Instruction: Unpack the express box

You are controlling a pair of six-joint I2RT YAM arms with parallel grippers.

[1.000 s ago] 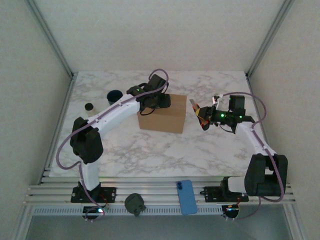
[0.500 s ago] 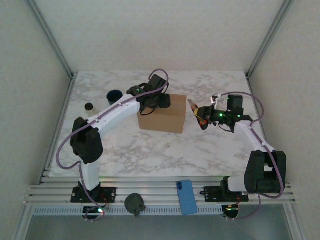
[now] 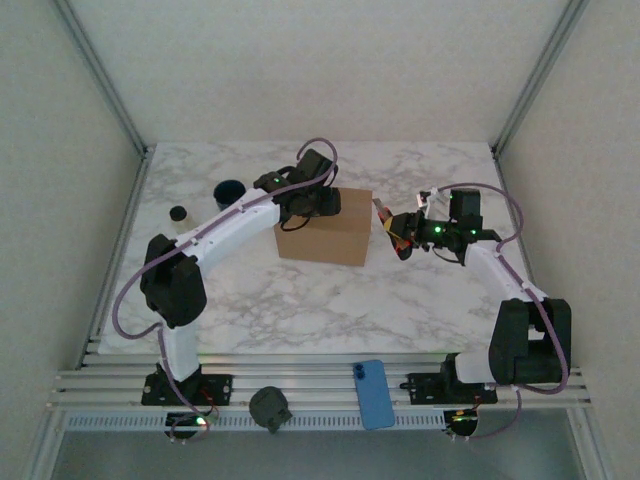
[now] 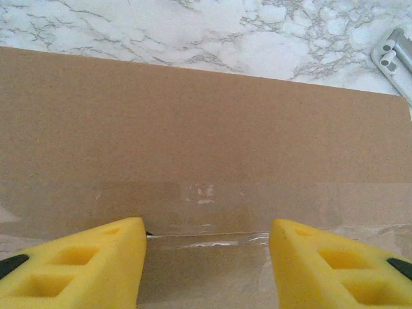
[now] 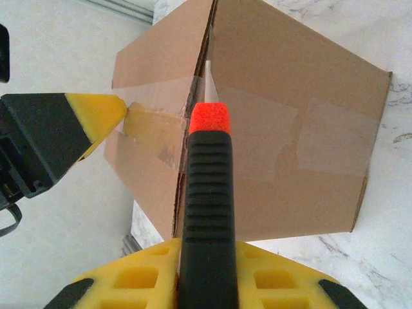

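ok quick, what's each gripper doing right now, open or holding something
left gripper: open above the taped top of the box, holding nothing
right gripper: closed on a cutter, blade at the box's taped edge

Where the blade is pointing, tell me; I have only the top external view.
Observer: In the right wrist view, the right gripper grips a black-handled knife, and its blade points at the taped seam on the express box.
Operator: Now report the left gripper.
Observer: In the left wrist view, the left gripper is open, fingers apart at the clear tape on the box top.
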